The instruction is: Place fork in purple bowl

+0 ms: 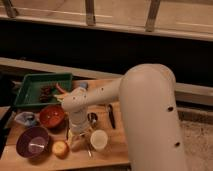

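The purple bowl stands at the front left of the wooden table, with nothing in it that I can see. A thin silvery piece that looks like the fork lies on the table just left of the white cup. My gripper points down at the table between the yellow fruit and the white cup, close to the fork. It is right of the purple bowl and apart from it. The white wrist hides much of the gripper.
A red-orange bowl and a pale bluish dish stand behind the purple bowl. A green tray with food sits at the back left. A dark-handled knife and a spoon lie right of the wrist. My bulky arm fills the right side.
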